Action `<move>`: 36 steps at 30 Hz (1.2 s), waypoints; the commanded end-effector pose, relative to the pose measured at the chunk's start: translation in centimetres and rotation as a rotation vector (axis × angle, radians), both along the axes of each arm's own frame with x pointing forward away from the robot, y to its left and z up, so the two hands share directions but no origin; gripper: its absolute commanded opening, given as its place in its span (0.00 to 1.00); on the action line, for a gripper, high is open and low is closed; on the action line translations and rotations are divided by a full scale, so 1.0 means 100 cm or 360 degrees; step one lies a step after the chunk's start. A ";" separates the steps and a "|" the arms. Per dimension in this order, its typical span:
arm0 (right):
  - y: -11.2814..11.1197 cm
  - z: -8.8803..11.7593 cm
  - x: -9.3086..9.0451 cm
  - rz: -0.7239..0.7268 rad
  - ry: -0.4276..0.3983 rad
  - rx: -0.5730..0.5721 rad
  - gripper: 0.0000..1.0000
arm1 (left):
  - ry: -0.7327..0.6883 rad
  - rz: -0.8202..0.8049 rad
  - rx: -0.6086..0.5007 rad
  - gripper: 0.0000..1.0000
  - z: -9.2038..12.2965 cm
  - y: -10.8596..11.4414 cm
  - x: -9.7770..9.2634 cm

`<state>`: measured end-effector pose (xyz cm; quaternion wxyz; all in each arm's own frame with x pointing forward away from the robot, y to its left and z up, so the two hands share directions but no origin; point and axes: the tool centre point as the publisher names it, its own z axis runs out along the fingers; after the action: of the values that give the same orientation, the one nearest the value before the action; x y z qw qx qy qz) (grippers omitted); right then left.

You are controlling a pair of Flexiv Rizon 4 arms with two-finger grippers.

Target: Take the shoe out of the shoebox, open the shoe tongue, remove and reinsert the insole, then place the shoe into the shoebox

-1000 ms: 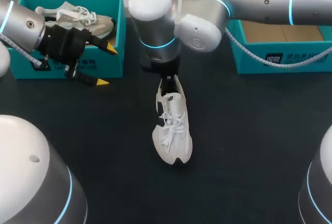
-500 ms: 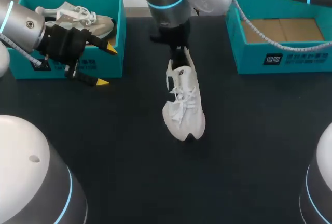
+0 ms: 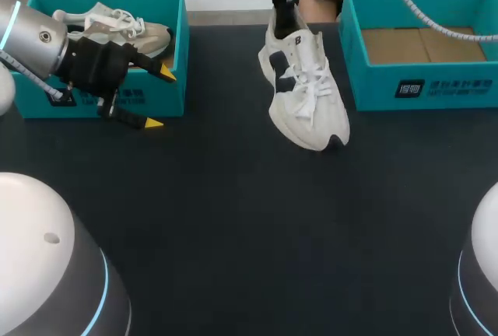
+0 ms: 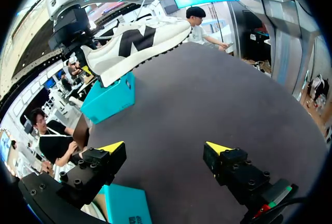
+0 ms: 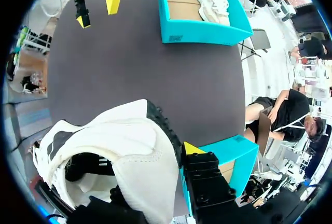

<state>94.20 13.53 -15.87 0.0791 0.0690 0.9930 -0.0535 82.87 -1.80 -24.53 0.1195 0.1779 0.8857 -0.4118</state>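
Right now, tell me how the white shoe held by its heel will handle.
The white shoe seems light: it hangs from a heel grip alone. Its sole looks stiff, unbent in the air. Loose laces may flop or snag.

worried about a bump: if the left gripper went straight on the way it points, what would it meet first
Probably only bare table: the open left gripper points out low across it. The white shoe hangs higher and off to one side, the teal shoebox beyond it. Depth is unclear.
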 end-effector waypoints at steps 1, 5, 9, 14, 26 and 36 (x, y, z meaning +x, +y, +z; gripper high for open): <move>-0.006 0.022 -0.001 -0.0025 -0.0018 0.0017 0.00 | 0.0000 0.0000 0.0004 1.00 0.000 0.000 0.000; -0.006 0.022 -0.001 -0.0025 -0.0018 0.0017 0.00 | 0.0000 0.0000 0.0004 1.00 0.000 0.000 0.000; -0.006 0.022 -0.001 -0.0025 -0.0018 0.0017 0.00 | 0.0000 0.0000 0.0004 1.00 0.000 0.000 0.000; -0.006 0.022 -0.001 -0.0025 -0.0018 0.0017 0.00 | 0.0000 0.0000 0.0004 1.00 0.000 0.000 0.000; -0.005 0.020 0.003 -0.0048 0.0023 0.0004 0.00 | 0.0000 0.0000 0.0004 1.00 0.000 0.000 0.000; -0.048 0.023 0.043 -0.0121 0.0055 0.0056 0.00 | 0.0000 0.0000 0.0004 1.00 0.000 0.000 0.000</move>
<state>97.51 10.70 -13.78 0.0761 0.1086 0.9897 -0.0549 82.87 -1.79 -24.53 0.1195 0.1778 0.8857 -0.4118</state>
